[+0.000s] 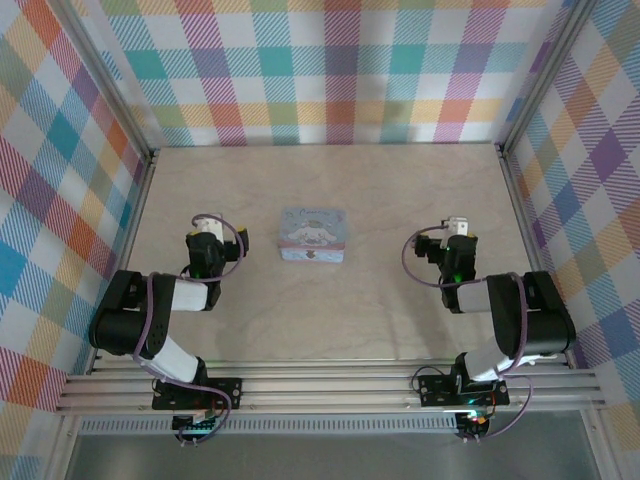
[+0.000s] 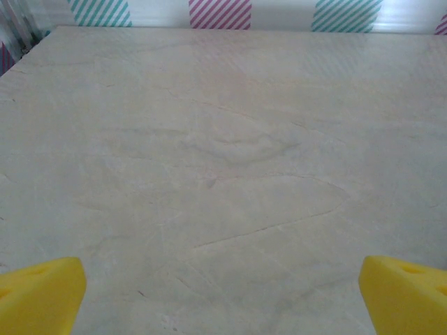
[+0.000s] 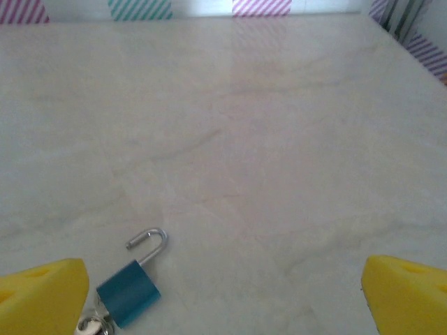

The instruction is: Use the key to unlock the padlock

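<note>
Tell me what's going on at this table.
Two robot arms sit at a table, and neither is handling anything. The left tool and the right tool both stand open and empty just above the surface. A small blue padlock lies flat just ahead of the right tool, off to one side, and its shackle looks swung open. A cartoon-printed tin sits between the arms.

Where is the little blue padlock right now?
In the right wrist view the padlock lies on the table at lower left, close beside one yellow fingertip of the open right gripper, not held.
</note>
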Robot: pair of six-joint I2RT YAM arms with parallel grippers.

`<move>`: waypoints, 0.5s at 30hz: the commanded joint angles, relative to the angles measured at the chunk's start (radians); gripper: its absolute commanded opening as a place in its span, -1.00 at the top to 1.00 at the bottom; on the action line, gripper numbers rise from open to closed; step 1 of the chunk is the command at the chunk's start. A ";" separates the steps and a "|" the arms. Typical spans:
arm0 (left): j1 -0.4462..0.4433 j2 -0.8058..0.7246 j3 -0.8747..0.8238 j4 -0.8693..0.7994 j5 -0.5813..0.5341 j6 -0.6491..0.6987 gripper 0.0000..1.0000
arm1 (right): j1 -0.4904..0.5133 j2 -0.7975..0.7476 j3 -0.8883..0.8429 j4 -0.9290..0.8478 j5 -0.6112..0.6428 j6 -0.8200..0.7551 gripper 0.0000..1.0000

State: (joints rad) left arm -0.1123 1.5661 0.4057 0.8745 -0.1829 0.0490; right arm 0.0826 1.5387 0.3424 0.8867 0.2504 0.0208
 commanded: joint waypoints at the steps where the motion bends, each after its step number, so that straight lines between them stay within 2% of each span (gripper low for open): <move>1: 0.010 -0.003 0.000 -0.039 0.019 -0.008 -1.00 | -0.037 -0.011 0.047 -0.033 -0.058 0.031 -0.99; 15: 0.014 0.000 0.004 -0.045 0.028 -0.009 -1.00 | -0.038 -0.007 0.043 -0.011 -0.058 0.026 -0.99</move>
State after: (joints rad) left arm -0.1104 1.5661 0.4053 0.8356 -0.1719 0.0456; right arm 0.0452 1.5402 0.3649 0.8703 0.2073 0.0368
